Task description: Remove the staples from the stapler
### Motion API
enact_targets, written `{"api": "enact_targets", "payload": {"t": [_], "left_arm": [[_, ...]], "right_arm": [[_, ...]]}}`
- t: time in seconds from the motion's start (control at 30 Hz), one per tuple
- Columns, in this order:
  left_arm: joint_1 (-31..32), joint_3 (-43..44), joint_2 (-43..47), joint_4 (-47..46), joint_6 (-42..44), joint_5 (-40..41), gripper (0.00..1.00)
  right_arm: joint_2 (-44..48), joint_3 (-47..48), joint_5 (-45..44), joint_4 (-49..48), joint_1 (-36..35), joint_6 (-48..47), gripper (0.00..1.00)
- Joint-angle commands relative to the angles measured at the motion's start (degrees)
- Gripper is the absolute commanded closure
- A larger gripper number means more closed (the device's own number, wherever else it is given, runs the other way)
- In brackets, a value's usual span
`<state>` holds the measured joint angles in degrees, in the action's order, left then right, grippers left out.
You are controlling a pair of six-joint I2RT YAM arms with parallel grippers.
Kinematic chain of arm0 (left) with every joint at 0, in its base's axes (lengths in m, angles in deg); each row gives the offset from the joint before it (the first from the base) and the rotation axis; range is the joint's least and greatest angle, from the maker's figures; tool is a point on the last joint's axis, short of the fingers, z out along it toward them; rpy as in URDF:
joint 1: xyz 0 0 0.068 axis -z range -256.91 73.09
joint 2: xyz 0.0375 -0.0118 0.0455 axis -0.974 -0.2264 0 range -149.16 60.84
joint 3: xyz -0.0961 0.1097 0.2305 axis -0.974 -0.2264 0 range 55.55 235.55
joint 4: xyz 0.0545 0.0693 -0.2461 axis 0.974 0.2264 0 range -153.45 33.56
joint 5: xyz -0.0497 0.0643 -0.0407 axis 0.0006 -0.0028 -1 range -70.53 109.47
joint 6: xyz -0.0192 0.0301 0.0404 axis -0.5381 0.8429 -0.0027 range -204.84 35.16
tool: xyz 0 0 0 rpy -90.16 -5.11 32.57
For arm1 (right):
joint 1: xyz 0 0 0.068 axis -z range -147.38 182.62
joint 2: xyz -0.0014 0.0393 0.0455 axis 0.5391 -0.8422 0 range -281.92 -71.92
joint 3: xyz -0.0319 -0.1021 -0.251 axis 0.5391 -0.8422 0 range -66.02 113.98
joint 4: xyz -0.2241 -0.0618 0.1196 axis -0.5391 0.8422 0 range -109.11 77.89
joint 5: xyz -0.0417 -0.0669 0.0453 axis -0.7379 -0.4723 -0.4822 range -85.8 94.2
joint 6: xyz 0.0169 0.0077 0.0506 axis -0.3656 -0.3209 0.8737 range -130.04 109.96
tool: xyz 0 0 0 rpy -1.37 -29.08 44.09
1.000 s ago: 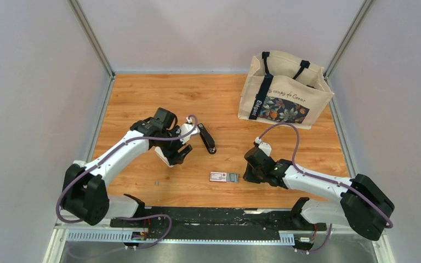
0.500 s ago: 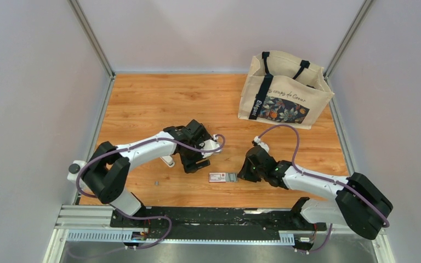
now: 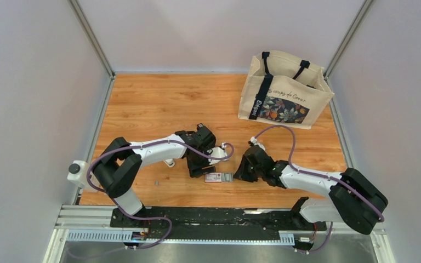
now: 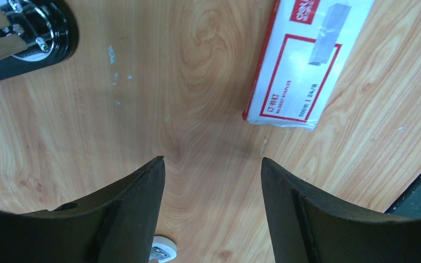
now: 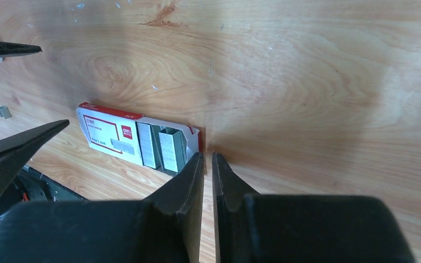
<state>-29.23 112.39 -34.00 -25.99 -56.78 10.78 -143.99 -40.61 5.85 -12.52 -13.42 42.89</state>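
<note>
staple bit [image 3: 156,182] seen loose, well left of staple box [image 3: 220,177], so unloading judged partly done; rest can't be told. left gripper [image 4: 212,160] spread, empty, just beside box; right gripper [image 5: 208,156] clenched on nothing at box's open end.

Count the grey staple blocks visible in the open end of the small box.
2. The first staple block lies against the printed cover of the box; the second staple block lies beside it, nearer the end flap. Others may hide under the cover.
</note>
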Motion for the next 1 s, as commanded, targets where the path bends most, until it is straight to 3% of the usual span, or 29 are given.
{"api": "enact_targets", "payload": {"t": [0.0,0.33,0.43,0.97], "left_arm": [[1.4,2.2,-0.1,-0.5,1.1,-1.5,0.27],[1.9,2.8,-1.0,0.3,0.9,-1.9,0.28],[2.4,3.0,-1.3,0.3,0.6,-1.7,0.28],[4.1,4.8,-3.3,1.5,0.4,-1.3,0.29]], "right_arm": [[-0.3,0.7,1.2,-2.5,0.3,0.6,0.86],[4.5,-3.1,0.7,-3.0,1.2,0.9,0.76],[3.0,-4.9,2.9,-8.4,1.3,2.7,0.77],[-1.8,-5.4,7.5,-16.8,1.7,4.4,0.82]]}}
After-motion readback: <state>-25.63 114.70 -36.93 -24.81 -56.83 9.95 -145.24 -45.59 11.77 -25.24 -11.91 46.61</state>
